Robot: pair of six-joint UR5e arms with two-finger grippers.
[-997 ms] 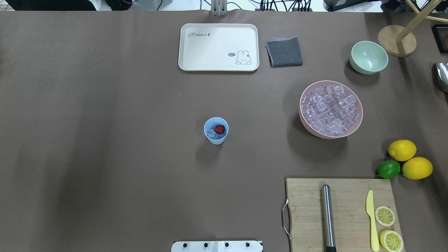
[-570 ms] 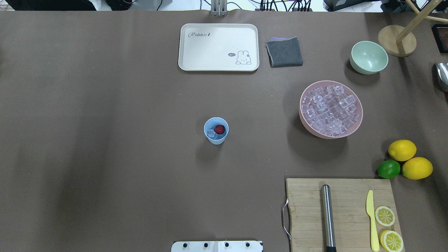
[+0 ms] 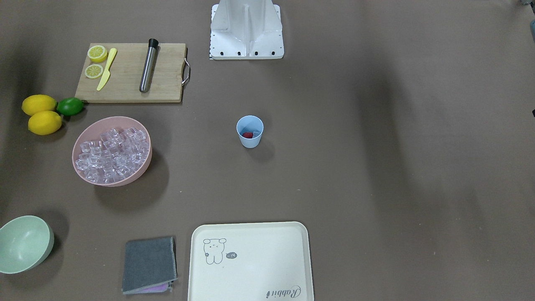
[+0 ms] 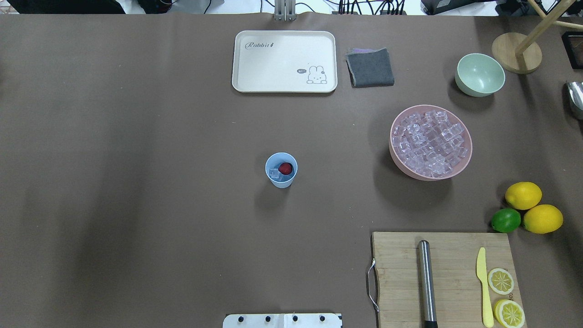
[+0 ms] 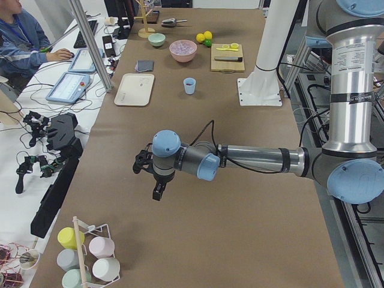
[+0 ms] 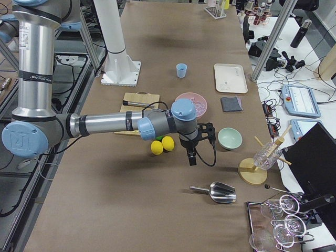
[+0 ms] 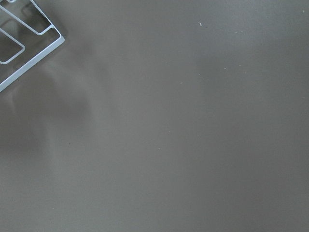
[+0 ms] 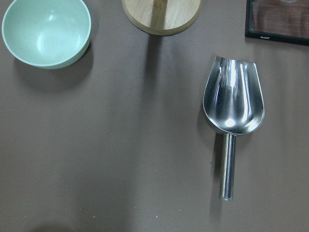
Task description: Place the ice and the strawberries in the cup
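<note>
**Cup holds strawberry and ice, both arms out wide**

The light blue cup (image 4: 281, 170) stands upright mid-worktop (image 4: 136, 182), with nothing touching it. Inside are a red strawberry (image 4: 285, 168) and one clear ice cube (image 4: 274, 173), the cube touching the berry on the robot's left of it.

The rest of the ice (image 4: 430, 143) is heaped in a pink bowl (image 4: 410, 173), well to the cup's right and slightly farther from the robot. A cream tray (image 4: 284, 61) sits straight beyond the cup. A grey cloth (image 4: 370, 67) and a pale green bowl (image 4: 479, 74) are beyond the cup and to its right. The cutting board (image 4: 401, 273) is nearer the robot than the cup and to its right. Two lemons (image 4: 523, 195) and a lime (image 4: 505, 220) lie farther right of the cup than the pink bowl.

The left arm (image 5: 252, 159) hangs over bare worktop far to the cup's left. The left jaws point down; cannot tell if open or closed.

The right arm (image 6: 105, 125) is far to the cup's right, past the lemons and near a metal scoop (image 8: 234, 106). The right jaws show only from the side; cannot tell their state.
</note>
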